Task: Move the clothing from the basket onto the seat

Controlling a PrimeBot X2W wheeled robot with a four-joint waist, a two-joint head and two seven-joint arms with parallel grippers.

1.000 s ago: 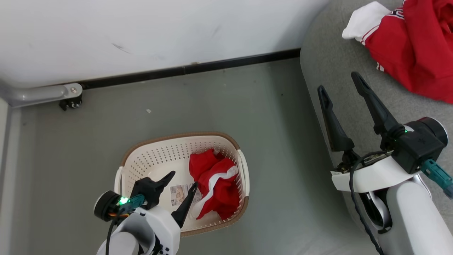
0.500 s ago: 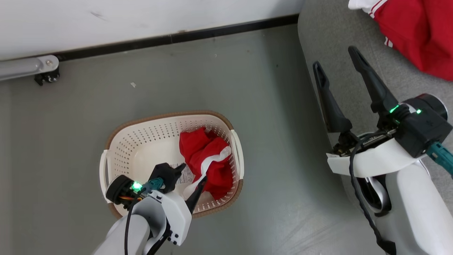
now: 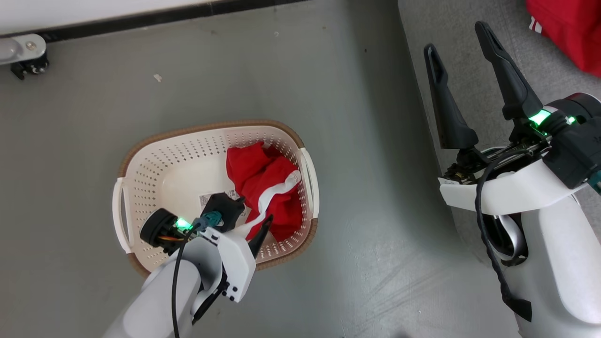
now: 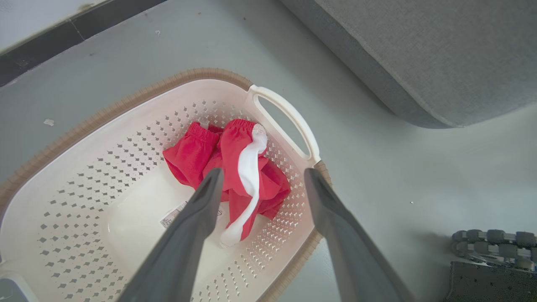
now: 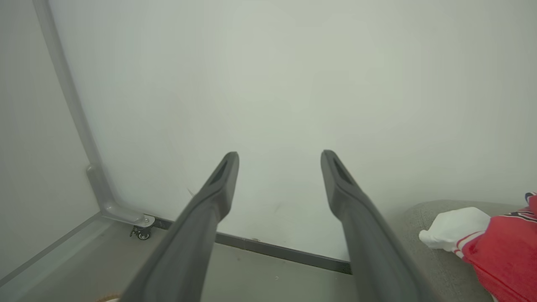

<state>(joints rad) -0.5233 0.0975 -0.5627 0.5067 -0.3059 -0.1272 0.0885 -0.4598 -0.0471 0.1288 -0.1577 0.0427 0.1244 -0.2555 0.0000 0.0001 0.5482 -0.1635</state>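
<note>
Grey fabric covers the seat, the biggest thing here, running along the robot's right side. Further along its cushion lies a red garment with white trim, so I judge part of the job is already done.

The floor is plain grey-green. The basket stands on it, near the seat but apart from it. It is cream and perforated under a brown rim, and low enough that the robot must reach down into it.

The right gripper hangs over the seat's edge, jaws spread wide with nothing between them. It looks parked there to keep clear of the other arm's work.

Inside the basket, bunched against the wall nearest the seat, sits the clothing left to move. It is a crumpled red heap with a white stripe running through it.

The left gripper is down at the basket's mouth, jaws released and gaping. Seen from its wrist, one finger points at the heap's near edge and the other lines up with the handle side of the rim. I cannot tell whether either tip touches cloth yet.

To my eye this is the reach before the pick. The arm would need to sink deeper and close on a thick fold, and the outer finger could catch on the rim.

Smallest of all is a paper label, stuck to the basket's bottom just beside the heap
</note>
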